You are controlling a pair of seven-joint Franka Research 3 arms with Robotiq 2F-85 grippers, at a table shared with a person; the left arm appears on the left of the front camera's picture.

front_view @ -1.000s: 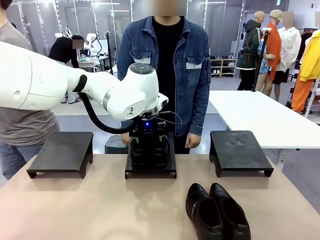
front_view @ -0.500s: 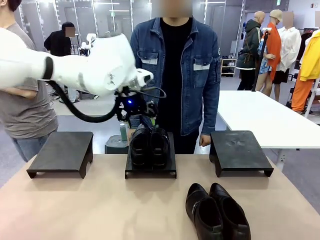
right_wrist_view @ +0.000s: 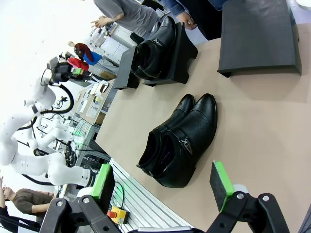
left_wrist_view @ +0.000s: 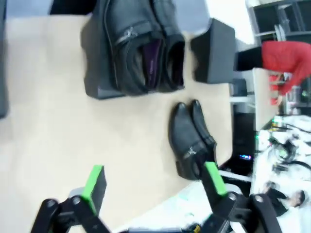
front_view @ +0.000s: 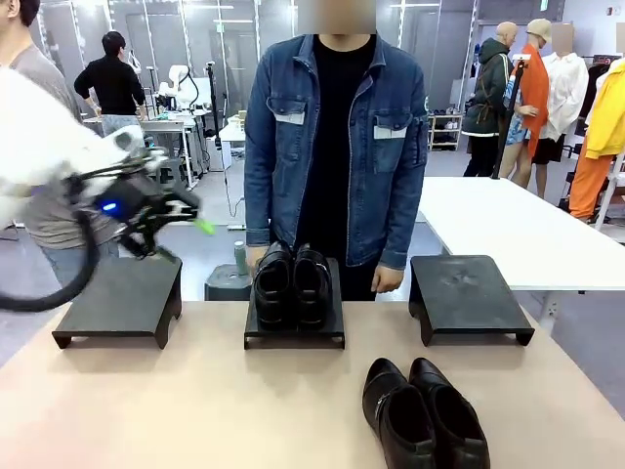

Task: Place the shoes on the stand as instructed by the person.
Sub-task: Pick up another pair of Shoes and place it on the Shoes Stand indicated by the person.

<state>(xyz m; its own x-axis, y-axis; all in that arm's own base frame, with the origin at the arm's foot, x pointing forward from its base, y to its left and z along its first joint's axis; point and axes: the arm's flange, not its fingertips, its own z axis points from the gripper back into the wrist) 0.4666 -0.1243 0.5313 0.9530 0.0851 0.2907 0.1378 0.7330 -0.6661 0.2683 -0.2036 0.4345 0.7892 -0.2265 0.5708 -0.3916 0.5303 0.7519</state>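
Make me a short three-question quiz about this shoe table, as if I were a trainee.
1. True or false: one pair of shoes sits on the middle stand.
2. Where is the other pair? A: in a box. B: on the table. C: on a chair.
3. Fill in: the left gripper has its jaws ___.
Key: 1 true; 2 B; 3 open.

Bright, even overhead light; soft highlights on the near glossy black leather shoes (front_view: 425, 415). Motion blur smears the white left robot arm (front_view: 44, 137); the left wrist view is soft throughout.
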